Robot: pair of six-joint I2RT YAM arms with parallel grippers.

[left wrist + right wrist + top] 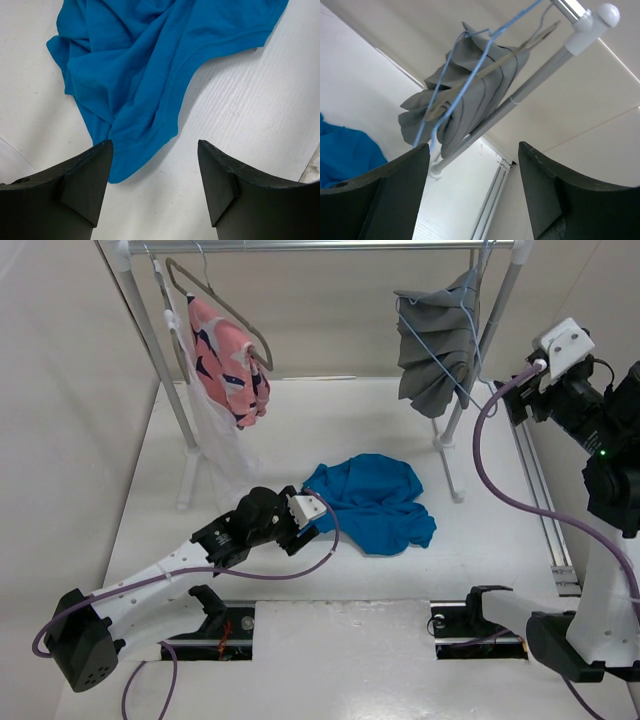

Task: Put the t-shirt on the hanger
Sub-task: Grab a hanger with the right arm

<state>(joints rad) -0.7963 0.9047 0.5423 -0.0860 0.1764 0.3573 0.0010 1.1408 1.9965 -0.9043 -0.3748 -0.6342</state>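
The blue t-shirt (370,502) lies crumpled on the white table, mid-scene. My left gripper (314,527) is low at its near-left edge, open. In the left wrist view the t-shirt (135,70) fills the upper left and a fold of it reaches the left finger (85,185), while the left gripper (155,146) has the fold in the left part of its gap and bare table in the rest. The light-blue wire hanger (443,358) hangs on the rack's right end, over a grey garment. My right gripper (518,398) is raised just right of it, open and empty. In the right wrist view the hanger (451,86) is above the right gripper (474,146).
A clothes rack (160,350) spans the back, its right post (480,360) beside the hanger. A pink patterned garment (230,360) hangs at the left on a grey-brown hanger. The pleated grey garment (438,345) hangs at the right. A metal rail (545,500) runs along the table's right edge.
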